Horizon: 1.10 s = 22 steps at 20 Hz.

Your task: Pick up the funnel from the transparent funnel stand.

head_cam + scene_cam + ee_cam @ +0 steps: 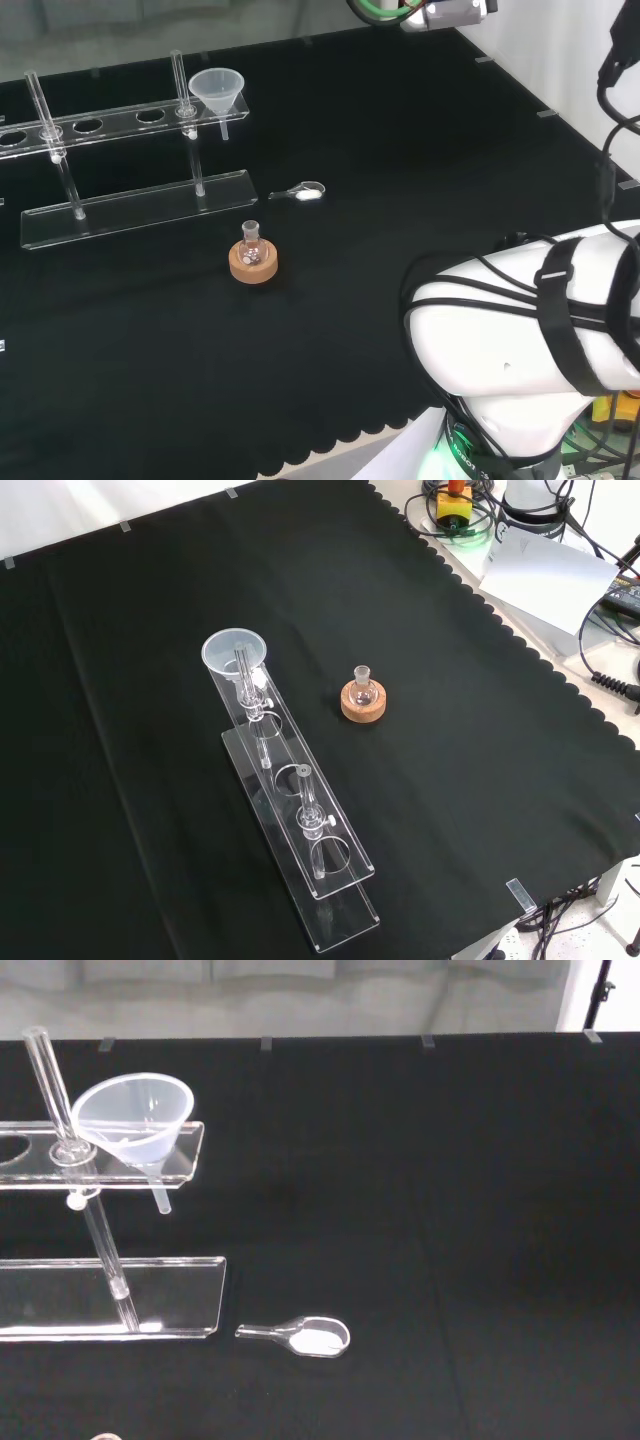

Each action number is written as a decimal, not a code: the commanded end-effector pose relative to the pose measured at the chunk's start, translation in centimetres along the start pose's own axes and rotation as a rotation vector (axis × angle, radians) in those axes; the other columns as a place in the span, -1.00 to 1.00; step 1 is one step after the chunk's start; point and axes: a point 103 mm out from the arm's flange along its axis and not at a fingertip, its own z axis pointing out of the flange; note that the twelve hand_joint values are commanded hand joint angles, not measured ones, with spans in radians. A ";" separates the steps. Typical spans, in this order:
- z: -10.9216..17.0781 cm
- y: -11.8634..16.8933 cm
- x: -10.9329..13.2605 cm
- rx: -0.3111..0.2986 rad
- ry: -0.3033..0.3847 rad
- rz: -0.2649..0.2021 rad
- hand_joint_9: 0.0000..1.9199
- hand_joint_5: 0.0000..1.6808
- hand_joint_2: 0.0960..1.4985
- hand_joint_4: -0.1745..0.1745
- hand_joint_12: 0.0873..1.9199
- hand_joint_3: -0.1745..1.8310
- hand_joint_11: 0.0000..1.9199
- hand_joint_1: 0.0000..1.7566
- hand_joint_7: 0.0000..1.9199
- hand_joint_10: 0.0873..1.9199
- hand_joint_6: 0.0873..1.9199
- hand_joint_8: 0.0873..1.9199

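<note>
A clear plastic funnel (217,90) sits upright in the end hole of the transparent stand's upper shelf, with its stem hanging below the shelf. From the front the funnel (236,652) is at the far end of the stand (300,810). The wrist view has the funnel (135,1120) close, beside one of the stand's upright rods (50,1080). The stand (130,205) has a flat base, two rods and a shelf with several holes. A white part of the arm's end (440,12) hangs high above the cloth's far right in the head view.
A small round flask on a cork ring (252,258) stands in front of the stand, to its right in the front view (363,695). A clear scoop with white powder (305,191) lies near the stand's base (305,1336). The arm's white links (530,340) rise at the head view's lower right.
</note>
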 end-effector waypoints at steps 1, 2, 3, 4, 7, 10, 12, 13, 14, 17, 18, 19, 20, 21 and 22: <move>1.9 1.9 -0.5 0.032 -0.001 0.024 -0.78 -0.70 0.62 0.03 0.37 -0.46 -1.00 -1.00 -0.94 -0.41 -1.00 -0.51; 2.2 2.2 -0.3 0.034 -0.008 0.027 -0.78 -0.70 0.62 0.03 0.37 -0.46 -1.00 -1.00 -0.94 -0.41 -1.00 -0.51; 2.5 2.5 -0.1 0.035 -0.014 0.029 -0.78 -0.70 0.62 0.03 0.37 -0.46 -1.00 -1.00 -0.94 -0.41 -1.00 -0.51; 2.8 2.9 0.4 0.038 -0.018 0.030 -0.78 -0.70 0.62 0.03 0.37 -0.46 -1.00 -1.00 -0.94 -0.41 -1.00 -0.51; 3.8 4.3 1.5 0.049 -0.033 0.023 -0.78 -0.70 0.62 0.03 0.37 -0.46 -1.00 -1.00 -0.94 -0.41 -1.00 -0.51; 4.8 6.2 2.9 0.066 -0.041 0.003 -0.77 -0.70 0.62 0.03 0.37 -0.47 -1.00 -1.00 -0.94 -0.41 -1.00 -0.51; 5.5 7.7 3.7 0.068 -0.038 -0.017 -0.77 -0.70 0.62 0.03 0.37 -0.47 -1.00 -1.00 -0.94 -0.41 -1.00 -0.51; 5.9 8.5 4.2 0.065 -0.040 -0.031 -0.77 -0.70 0.62 0.03 0.37 -0.47 -1.00 -1.00 -0.94 -0.41 -1.00 -0.51; 6.3 9.4 4.7 0.068 -0.038 -0.045 -0.76 -0.69 0.62 0.03 0.37 -0.47 -1.00 -1.00 -0.93 -0.41 -1.00 -0.51; 7.4 12.0 6.4 0.074 -0.007 -0.087 -0.74 -0.68 0.59 0.00 0.37 -0.50 -1.00 -0.98 -0.88 -0.40 -1.00 -0.49; 7.7 12.7 6.8 0.072 -0.007 -0.100 -0.73 -0.67 0.58 -0.01 0.38 -0.51 -1.00 -0.96 -0.86 -0.40 -1.00 -0.49; 8.0 13.4 7.2 0.079 -0.011 -0.110 -0.72 -0.67 0.57 -0.02 0.38 -0.52 -1.00 -0.94 -0.85 -0.40 -1.00 -0.48; 8.3 14.0 7.9 0.078 -0.019 -0.127 -0.71 -0.66 0.56 -0.03 0.39 -0.53 -1.00 -0.92 -0.83 -0.39 -1.00 -0.48; 8.6 14.7 8.3 0.082 -0.030 -0.138 -0.70 -0.66 0.54 -0.03 0.40 -0.53 -1.00 -0.90 -0.82 -0.39 -1.00 -0.47; 8.8 15.5 8.6 0.100 -0.040 -0.141 -0.69 -0.65 0.53 -0.04 0.40 -0.54 -1.00 -0.88 -0.81 -0.39 -1.00 -0.46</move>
